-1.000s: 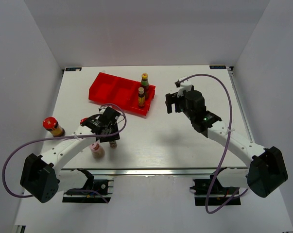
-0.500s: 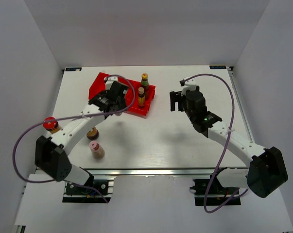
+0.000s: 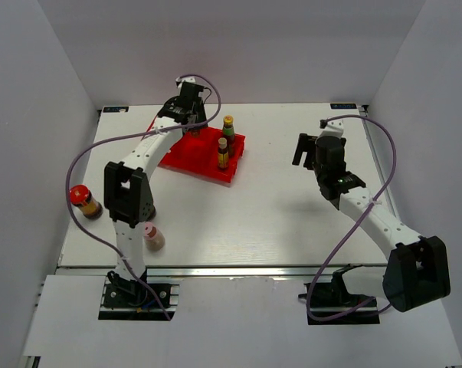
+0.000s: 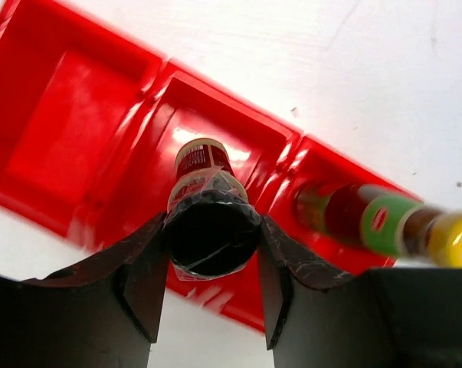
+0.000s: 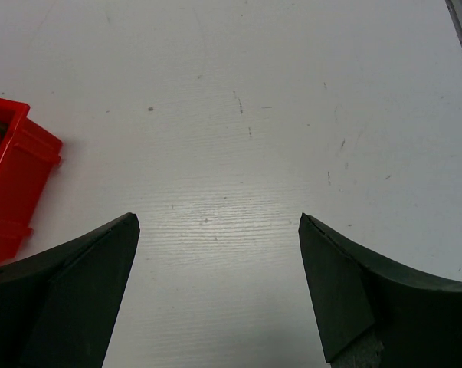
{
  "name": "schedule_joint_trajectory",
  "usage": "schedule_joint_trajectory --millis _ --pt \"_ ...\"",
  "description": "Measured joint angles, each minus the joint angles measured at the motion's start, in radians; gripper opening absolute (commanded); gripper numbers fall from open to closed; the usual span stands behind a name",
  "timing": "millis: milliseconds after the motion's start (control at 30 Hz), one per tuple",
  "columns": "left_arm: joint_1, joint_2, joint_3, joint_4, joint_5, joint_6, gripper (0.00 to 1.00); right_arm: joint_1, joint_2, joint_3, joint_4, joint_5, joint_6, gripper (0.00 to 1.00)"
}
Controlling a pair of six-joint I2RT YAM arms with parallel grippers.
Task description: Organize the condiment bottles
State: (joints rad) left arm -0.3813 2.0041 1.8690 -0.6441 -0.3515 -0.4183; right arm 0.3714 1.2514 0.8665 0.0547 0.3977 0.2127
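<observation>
**Dark-capped bottle gripped over the tray's middle compartment**

No legible brand anywhere. Only a red-and-white label on the dark-capped bottle [image 4: 202, 159], print too blurred to read, and a green band with a small red mark on a bottle in the tray, equally unreadable.

Clamps the dark-capped bottle by its cap in the left gripper [image 4: 213, 239], directly over the middle compartment of the red tray [image 3: 196, 166] at the back left of the table [image 3: 276, 222]. Cannot tell whether touching the tray floor.

Holds two more in the tray's right-end compartment, both upright: the green bottle [image 3: 228, 127] at the back, the yellow-labelled dark bottle [image 3: 223, 153] just in front of it.

Shows three standing on the table, well apart from the tray: a red-lidded jar [image 3: 82, 199] near the left edge, one partly hidden by the left arm, and a pink-capped bottle [image 3: 152, 237] near the front edge, beside the left arm's base.

Hangs the right gripper [image 5: 217, 222] spread wide, nothing between its fingers, above the white table to the right of the tray.

Counts six bottles in view: one gripped, two in the tray, three on the table; three compartments in the one tray
</observation>
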Motion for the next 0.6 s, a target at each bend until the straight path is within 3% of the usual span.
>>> schedule_joint_trajectory --millis 167,600 --pt "0.006 0.157 0.186 -0.015 0.055 0.047 0.17 -0.023 0.000 -0.002 -0.007 -0.007 0.021 0.89" --pt "0.029 0.177 0.196 -0.063 0.115 0.069 0.18 -0.033 0.000 -0.002 -0.035 -0.011 0.042 0.89"
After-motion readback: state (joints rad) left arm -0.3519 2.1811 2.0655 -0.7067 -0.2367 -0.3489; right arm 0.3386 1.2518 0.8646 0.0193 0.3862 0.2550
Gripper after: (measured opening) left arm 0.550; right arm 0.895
